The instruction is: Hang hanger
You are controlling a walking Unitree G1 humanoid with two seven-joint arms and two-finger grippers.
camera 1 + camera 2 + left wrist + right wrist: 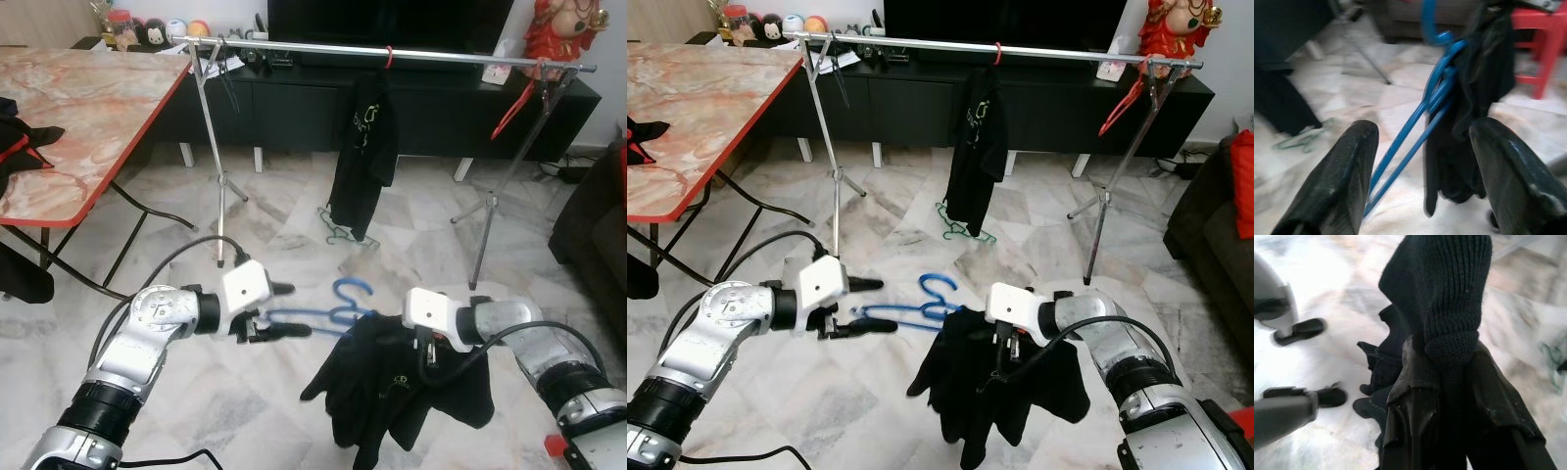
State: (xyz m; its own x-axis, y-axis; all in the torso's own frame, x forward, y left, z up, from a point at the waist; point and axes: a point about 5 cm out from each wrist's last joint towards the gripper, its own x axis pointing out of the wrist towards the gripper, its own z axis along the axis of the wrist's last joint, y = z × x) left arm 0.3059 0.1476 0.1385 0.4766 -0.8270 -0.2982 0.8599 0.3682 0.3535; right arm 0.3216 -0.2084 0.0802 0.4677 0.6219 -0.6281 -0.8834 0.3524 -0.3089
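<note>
ahead, the metal clothes rail [294,46] carries a black shirt [364,157] – green hangers [338,227] lie below. right gripper [1444,382] is clenched on the black garment [402,387]; left gripper [284,308], fingers apart, straddles the blue hanger [338,311].

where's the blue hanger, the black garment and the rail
blue hanger [345,291], left eye view, on its hook
black garment [387,377], left eye view, mid cloth
rail [294,46], left eye view, on the bar's middle

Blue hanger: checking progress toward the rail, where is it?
The blue hanger hangs low between the left gripper and right gripper, its right end inside the black garment.
</note>
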